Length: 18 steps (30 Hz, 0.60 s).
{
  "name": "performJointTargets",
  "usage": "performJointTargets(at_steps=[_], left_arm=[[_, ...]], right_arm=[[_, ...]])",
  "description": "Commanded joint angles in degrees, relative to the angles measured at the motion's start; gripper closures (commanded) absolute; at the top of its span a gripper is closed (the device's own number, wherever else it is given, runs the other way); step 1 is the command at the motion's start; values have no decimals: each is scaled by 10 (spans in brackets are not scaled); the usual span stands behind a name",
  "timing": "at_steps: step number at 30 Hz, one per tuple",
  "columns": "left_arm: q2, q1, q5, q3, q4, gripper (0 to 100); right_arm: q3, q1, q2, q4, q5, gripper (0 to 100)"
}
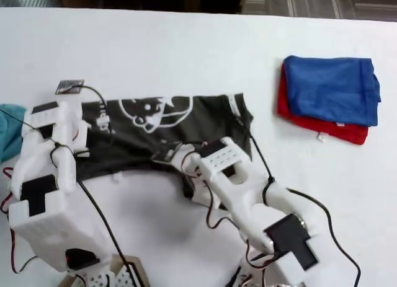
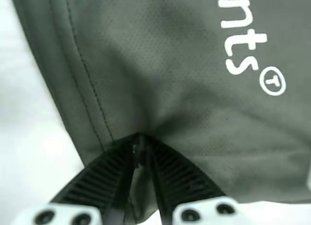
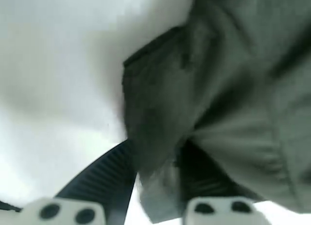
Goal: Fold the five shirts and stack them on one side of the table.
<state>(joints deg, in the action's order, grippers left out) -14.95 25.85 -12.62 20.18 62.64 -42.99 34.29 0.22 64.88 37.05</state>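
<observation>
The right claw (image 3: 158,154) grips a bunched fold of dark shirt (image 3: 223,84) over the white table (image 3: 58,64).

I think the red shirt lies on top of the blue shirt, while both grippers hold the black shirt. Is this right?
Not quite. The high view shows the blue shirt on top of the red shirt. The left gripper and right gripper do hold the black shirt.

Small dark square tag (image 1: 69,87), grey floor (image 1: 298,2) at far edge
</observation>
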Motion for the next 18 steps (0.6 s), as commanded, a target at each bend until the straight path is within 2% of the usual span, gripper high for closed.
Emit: performJointTargets(at_steps=[1, 6, 12, 18], left_arm=[[6, -4, -4, 0, -13, 974], [6, -4, -4, 1, -13, 974], [6, -4, -4, 2, -13, 974], [6, -4, -4, 2, -13, 974]], right_arm=[[0, -12, 17, -2, 3, 981], [34, -42, 13, 3, 4, 979], [132, -73, 16, 73, 88, 979], [271, -106, 18, 132, 107, 979]])
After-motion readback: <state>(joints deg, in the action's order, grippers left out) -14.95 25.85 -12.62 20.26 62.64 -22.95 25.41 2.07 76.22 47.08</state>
